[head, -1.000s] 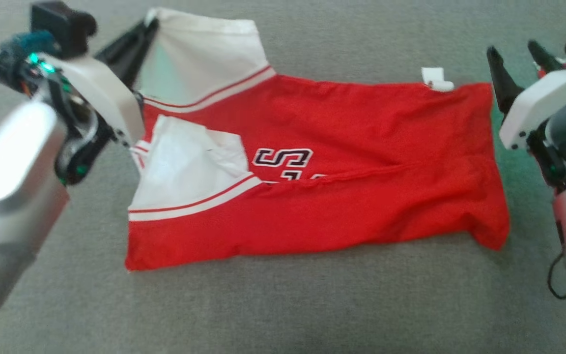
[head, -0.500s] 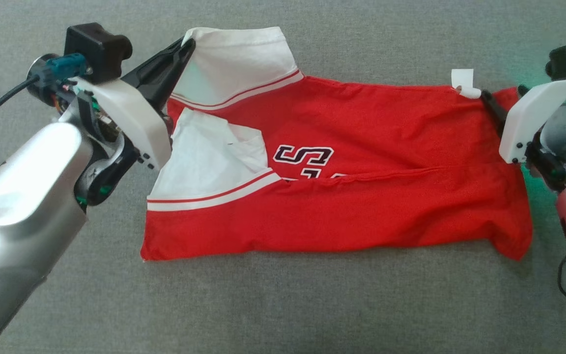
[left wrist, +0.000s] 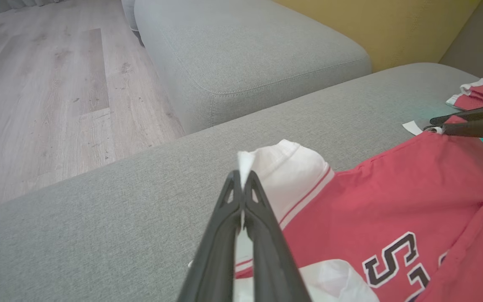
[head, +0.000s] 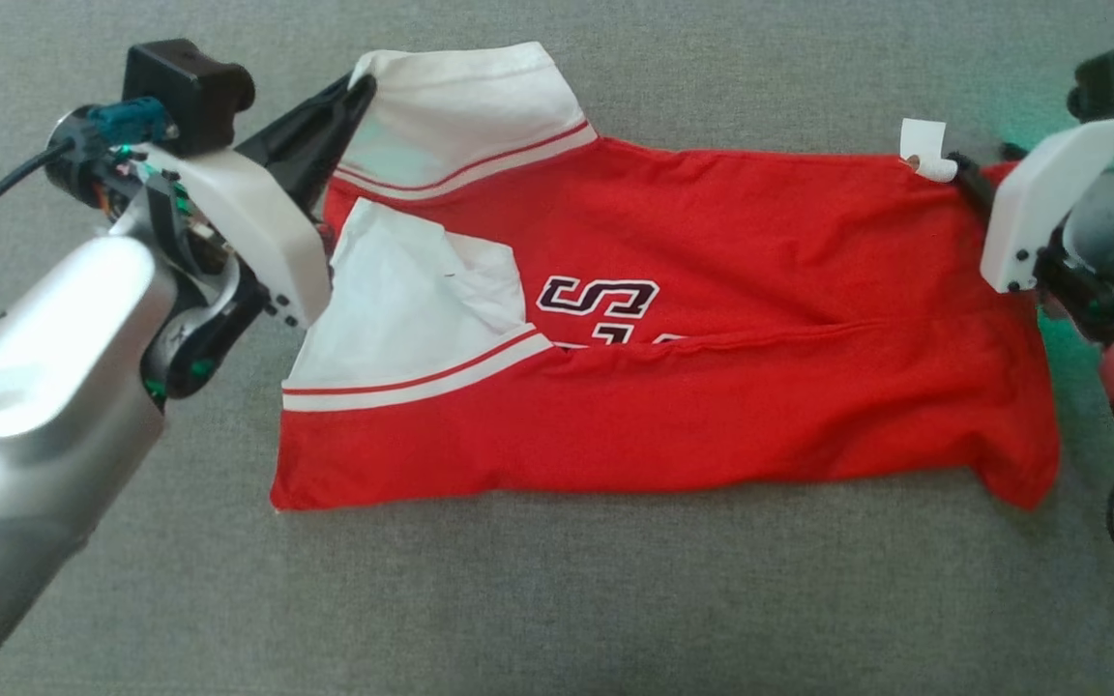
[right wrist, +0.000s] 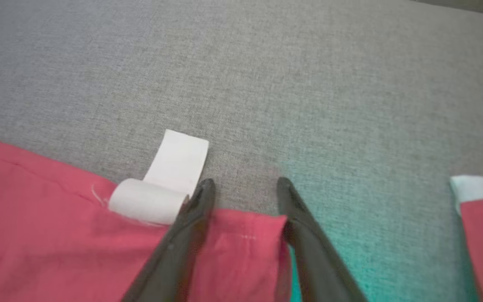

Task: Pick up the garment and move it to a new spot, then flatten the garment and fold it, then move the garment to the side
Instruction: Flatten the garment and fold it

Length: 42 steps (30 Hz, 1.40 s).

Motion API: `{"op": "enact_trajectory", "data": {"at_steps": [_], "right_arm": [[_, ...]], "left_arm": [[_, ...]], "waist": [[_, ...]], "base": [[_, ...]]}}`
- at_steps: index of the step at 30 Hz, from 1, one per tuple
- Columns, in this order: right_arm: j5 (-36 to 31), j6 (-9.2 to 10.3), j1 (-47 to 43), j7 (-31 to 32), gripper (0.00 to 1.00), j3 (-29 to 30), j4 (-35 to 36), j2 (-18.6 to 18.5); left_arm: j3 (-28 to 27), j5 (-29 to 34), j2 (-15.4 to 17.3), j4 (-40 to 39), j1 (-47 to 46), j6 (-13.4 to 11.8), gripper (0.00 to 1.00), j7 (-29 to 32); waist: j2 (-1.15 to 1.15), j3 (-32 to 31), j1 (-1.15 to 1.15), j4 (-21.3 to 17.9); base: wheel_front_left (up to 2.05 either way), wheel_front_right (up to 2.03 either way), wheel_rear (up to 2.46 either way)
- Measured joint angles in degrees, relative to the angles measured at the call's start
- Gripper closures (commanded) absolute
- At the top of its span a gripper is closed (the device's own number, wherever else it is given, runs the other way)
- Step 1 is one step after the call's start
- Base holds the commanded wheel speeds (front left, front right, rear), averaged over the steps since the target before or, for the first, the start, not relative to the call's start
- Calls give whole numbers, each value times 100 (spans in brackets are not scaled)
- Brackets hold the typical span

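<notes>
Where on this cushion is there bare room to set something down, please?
Bare: the cushion in front of the jersey, a wide strip, and the band beyond it between sleeve and tag. Crowded: the left gripper pinching the sleeve, the right gripper astride the jersey's corner, another garment past it.

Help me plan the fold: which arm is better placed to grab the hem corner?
Right. The open right pincer straddles the hem corner beside the label; the left pincer is shut on the sleeve.

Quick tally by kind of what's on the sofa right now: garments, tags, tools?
Garments: 2, the red jersey and a folded red-and-white garment.
White tag: 1.
Tools: 2, left tool and right tool.
Total: 5.
</notes>
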<state>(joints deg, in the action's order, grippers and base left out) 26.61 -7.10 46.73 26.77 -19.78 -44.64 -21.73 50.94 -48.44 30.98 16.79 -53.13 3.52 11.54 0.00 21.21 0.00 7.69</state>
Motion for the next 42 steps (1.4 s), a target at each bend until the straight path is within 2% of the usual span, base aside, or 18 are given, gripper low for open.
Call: {"op": "enact_trajectory", "data": {"at_steps": [5, 15, 22, 28, 34, 42], "right_arm": [[261, 0, 96, -102, 100, -79, 33, -7], [530, 0, 833, -981, 100, 172, 73, 53], [575, 0, 1293, -1885, 100, 241, 13, 212], [736, 0, 1348, -2130, 100, 77, -88, 231], [1135, 0, 1040, -2102, 100, -209, -68, 30], [1783, 0, 192, -1496, 100, -636, 241, -408]], "left_arm": [[-31, 3, 5, 291, -144, -7, 100, -87], [-220, 266, -21, 1170, -832, -41, 100, -588], [-307, 594, -235, 2031, -1636, 11, 100, -1191], [-242, 625, -355, 2396, -1717, 181, 100, -1374], [-25, 595, -297, 2326, -1337, 312, 100, -1433], [433, 220, 278, 1327, -315, 364, 100, -906]], "waist": [[0, 50, 0, -51], [0, 184, 1, -269], [0, 378, 1, -400], [0, 319, 1, -398], [0, 52, 0, -347], [0, -354, -1, -225]], "base": [[0, 0, 0], [0, 0, 0], [0, 0, 0], [0, 0, 0], [0, 0, 0], [0, 0, 0]]}}
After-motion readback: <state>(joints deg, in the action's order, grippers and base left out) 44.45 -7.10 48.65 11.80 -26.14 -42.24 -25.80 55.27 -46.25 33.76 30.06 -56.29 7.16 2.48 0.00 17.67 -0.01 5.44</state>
